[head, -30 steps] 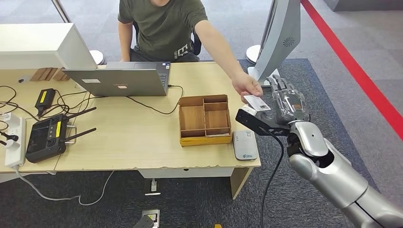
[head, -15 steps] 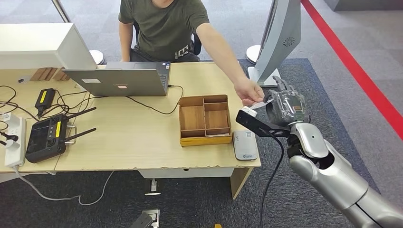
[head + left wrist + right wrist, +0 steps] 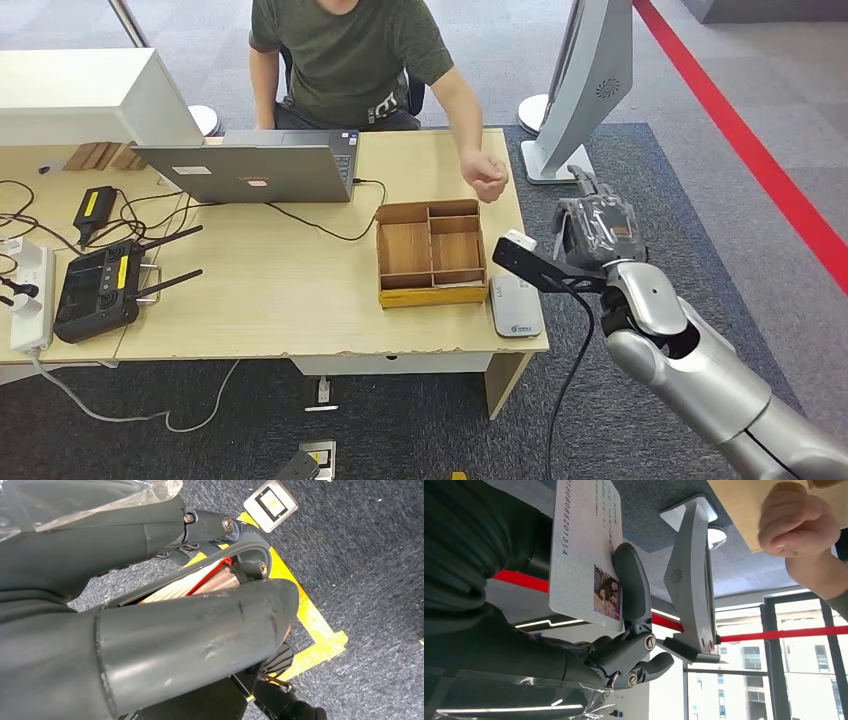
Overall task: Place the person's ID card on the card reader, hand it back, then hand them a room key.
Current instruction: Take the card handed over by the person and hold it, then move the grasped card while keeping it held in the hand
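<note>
While a power strip (image 3: 30,295) and a black controller with antennas (image 3: 100,290) are seen at the left end of the desk (image 3: 270,290), a grey laptop (image 3: 250,170) is set further along it, in front of the seated person (image 3: 345,60). A wooden compartment tray (image 3: 432,252) is found near the desk's right end, and the grey card reader (image 3: 516,307) lies just beside it at the desk's corner. The person's hand (image 3: 485,178) is held closed above the desk, apart from the robot. Off the desk's right edge, the right hand (image 3: 592,232) is raised, and the ID card (image 3: 586,555) is clamped between its thumb and its dark fingers (image 3: 631,587), as shown in the right wrist view. The left hand (image 3: 150,630) is seen above carpet; whether its fingers are apart or together cannot be told.
</note>
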Robot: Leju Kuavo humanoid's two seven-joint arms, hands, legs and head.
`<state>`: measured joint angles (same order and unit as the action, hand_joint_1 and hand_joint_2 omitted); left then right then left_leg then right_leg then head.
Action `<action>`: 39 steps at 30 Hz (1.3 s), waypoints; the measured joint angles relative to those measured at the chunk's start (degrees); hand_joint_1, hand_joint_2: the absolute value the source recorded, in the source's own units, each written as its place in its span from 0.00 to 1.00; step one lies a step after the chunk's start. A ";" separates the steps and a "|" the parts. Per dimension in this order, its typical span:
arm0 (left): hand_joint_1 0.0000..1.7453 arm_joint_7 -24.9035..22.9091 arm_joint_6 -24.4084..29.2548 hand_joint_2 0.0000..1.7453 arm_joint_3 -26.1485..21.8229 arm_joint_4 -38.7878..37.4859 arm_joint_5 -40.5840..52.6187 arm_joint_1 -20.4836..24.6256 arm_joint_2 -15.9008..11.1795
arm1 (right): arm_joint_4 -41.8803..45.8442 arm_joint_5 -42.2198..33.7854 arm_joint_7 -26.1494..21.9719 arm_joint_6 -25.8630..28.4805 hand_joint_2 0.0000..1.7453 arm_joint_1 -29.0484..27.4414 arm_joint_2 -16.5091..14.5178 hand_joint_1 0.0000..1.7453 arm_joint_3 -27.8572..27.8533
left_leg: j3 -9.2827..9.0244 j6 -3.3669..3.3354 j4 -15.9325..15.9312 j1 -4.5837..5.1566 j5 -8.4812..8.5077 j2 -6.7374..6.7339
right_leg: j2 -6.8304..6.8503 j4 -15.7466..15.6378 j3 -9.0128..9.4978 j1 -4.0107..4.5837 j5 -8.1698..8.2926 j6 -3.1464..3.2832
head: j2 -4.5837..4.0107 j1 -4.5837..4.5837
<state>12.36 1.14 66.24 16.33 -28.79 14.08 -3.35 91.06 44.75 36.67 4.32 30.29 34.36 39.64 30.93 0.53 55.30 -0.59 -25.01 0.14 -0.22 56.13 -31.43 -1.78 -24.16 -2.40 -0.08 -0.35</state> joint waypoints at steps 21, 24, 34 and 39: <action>0.00 -0.97 -0.02 0.00 -0.78 0.00 0.55 -0.44 -0.45 | -4.49 -3.86 -1.07 1.95 1.00 0.04 -2.33 1.00 4.03 | 0.02 0.00 -0.01 0.00 0.00 0.01 | 0.00 0.00 -0.01 0.00 0.00 0.00 | 0.00 -0.02; 0.00 -1.02 -0.08 0.00 -0.81 0.00 0.72 -0.47 -0.52 | -5.47 -4.30 -1.19 2.56 1.00 0.04 -2.66 1.00 4.57 | 0.01 0.00 -0.01 -0.01 0.00 0.01 | 0.00 0.00 -0.01 0.01 0.00 0.00 | 0.00 -0.01; 0.00 -1.13 -0.09 0.00 -0.84 0.00 1.23 -0.74 -0.56 | -8.65 -5.50 -1.70 3.91 1.00 -0.10 -3.49 1.00 5.95 | 0.01 0.00 0.00 -0.01 0.00 0.01 | 0.00 0.00 -0.01 0.01 0.00 0.00 | -0.01 -0.02; 0.00 -1.50 -0.15 0.00 -0.84 0.00 1.84 -0.74 -0.57 | -11.40 -6.49 -3.06 5.29 1.00 -0.14 -3.89 1.00 6.60 | 0.01 0.00 0.00 -0.01 0.00 0.01 | 0.00 0.00 -0.01 0.01 0.00 0.00 | 0.01 -0.02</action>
<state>10.86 0.99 65.40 16.33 -26.94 13.34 -3.92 79.65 38.27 33.61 9.61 30.15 30.47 46.23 30.94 0.53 55.30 -0.60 -25.01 0.15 -0.21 56.12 -31.44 -1.77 -24.16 -2.40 -0.08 -0.37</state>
